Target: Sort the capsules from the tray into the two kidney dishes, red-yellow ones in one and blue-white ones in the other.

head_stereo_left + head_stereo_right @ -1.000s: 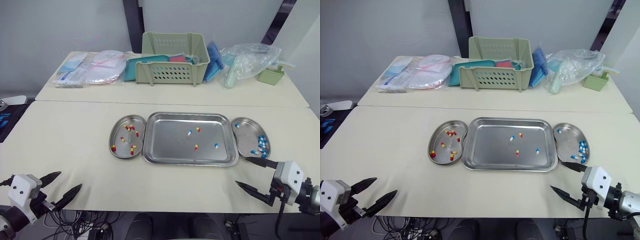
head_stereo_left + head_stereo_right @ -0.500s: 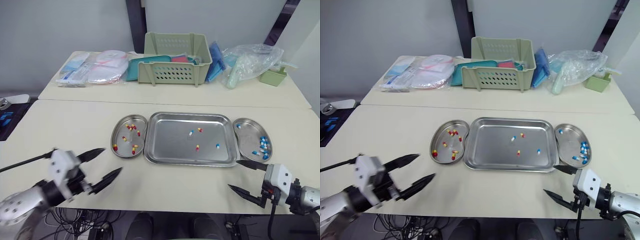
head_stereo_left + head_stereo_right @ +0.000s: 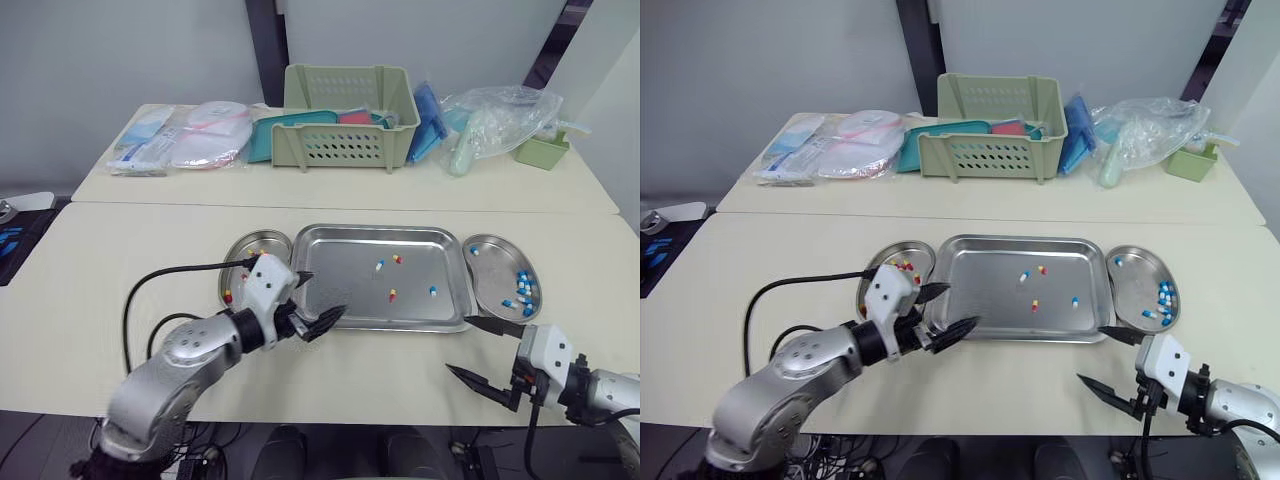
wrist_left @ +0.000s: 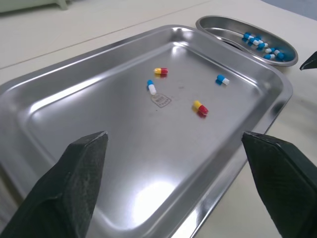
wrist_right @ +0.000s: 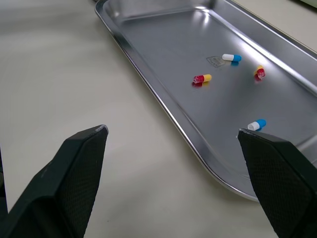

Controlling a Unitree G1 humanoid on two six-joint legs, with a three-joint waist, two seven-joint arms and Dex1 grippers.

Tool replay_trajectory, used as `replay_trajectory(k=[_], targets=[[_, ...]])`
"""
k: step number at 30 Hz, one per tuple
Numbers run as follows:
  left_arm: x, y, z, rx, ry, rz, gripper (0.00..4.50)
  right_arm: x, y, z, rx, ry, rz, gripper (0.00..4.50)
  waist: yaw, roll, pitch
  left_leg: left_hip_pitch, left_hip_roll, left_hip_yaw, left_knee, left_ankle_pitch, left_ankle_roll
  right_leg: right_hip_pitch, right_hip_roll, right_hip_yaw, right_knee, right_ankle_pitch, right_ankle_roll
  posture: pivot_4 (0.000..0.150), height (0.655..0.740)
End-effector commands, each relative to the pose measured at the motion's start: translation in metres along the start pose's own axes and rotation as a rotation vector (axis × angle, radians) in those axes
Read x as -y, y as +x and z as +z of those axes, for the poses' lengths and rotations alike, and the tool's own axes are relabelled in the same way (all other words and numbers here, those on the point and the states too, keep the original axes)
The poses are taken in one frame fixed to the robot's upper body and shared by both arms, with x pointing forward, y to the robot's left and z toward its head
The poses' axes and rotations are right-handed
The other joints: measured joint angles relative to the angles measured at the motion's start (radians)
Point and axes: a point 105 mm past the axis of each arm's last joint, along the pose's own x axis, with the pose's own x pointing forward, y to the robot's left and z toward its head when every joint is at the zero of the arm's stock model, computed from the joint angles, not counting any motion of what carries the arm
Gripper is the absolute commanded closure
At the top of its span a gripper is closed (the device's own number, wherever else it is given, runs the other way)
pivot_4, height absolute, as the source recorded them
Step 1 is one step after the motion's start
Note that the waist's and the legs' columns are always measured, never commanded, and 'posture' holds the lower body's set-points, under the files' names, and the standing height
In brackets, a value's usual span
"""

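Cream table [image 3: 120, 260] carries the steel tray [image 3: 340, 262], four capsules [image 3: 392, 294] loose inside; left gripper [image 3: 322, 295] gapes wide over its near left corner, empty; right gripper [image 3: 459, 345] spread wide, empty, off its near right corner.

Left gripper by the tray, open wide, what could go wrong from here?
1. The left gripper hangs at the near left rim of the tray; a low reach could clip that rim and jolt its contents.
2. The red-yellow capsule lies close to a blue-white capsule; the wide-open gripper might catch the wrong one.
3. The gripper's body sits above the left kidney dish and may nudge it.
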Motion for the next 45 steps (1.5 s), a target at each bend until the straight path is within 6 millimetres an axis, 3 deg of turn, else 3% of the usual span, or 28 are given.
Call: replay_trajectory(k=[1,2,8,15,28,38,45], targets=[[0.003,0.023,0.009,0.007,0.007,-0.005,1.30,0.001,0.002,0.011,0.038,-0.025,-0.007,0.00,0.001,0.000,0.000,0.000,0.000,0.000,0.000,0.000,0.000,0.000,0.000,0.000,0.000,0.000,0.000,0.150,0.7400],[0.005,0.030,0.010,0.000,0.010,-0.016,1.57,0.001,0.003,0.011,0.038,-0.024,-0.007,0.00,0.001,0.000,0.000,0.000,0.000,0.000,0.000,0.000,0.000,0.000,0.000,0.000,0.000,0.000,0.000,0.150,0.7400],[0.011,0.065,0.011,-0.044,-0.017,-0.033,1.57,0.000,0.001,0.003,0.029,-0.012,-0.017,0.00,0.000,0.000,0.000,0.000,0.000,0.000,0.000,0.000,0.000,0.000,0.000,0.000,0.000,0.000,0.000,0.150,0.7400],[0.023,0.087,0.003,-0.131,0.009,-0.077,1.57,-0.003,-0.002,-0.003,0.018,-0.004,-0.025,0.00,0.000,0.000,0.000,0.000,0.000,0.000,0.001,0.000,0.000,0.000,0.000,0.000,0.000,0.000,0.000,0.150,0.7400],[0.033,0.118,-0.006,-0.172,0.074,-0.100,1.57,-0.007,0.001,0.000,0.018,0.002,-0.033,0.00,0.001,0.000,0.000,-0.001,0.000,0.000,0.001,0.000,0.000,0.000,0.000,0.000,0.000,0.000,0.000,0.150,0.7400],[0.040,0.121,-0.017,-0.219,0.077,-0.162,1.57,-0.008,0.000,0.002,0.010,0.007,-0.044,0.00,0.002,0.000,0.000,-0.001,-0.001,0.000,0.001,0.000,0.000,0.000,0.000,0.000,0.000,0.000,0.000,0.150,0.7400],[0.041,0.118,-0.020,-0.234,0.076,-0.190,3.78,-0.006,0.002,0.004,0.013,0.016,-0.054,0.00,0.002,0.000,0.000,-0.001,-0.001,0.000,0.001,0.000,0.000,0.000,0.000,0.000,0.000,0.000,0.000,0.150,0.7400]])
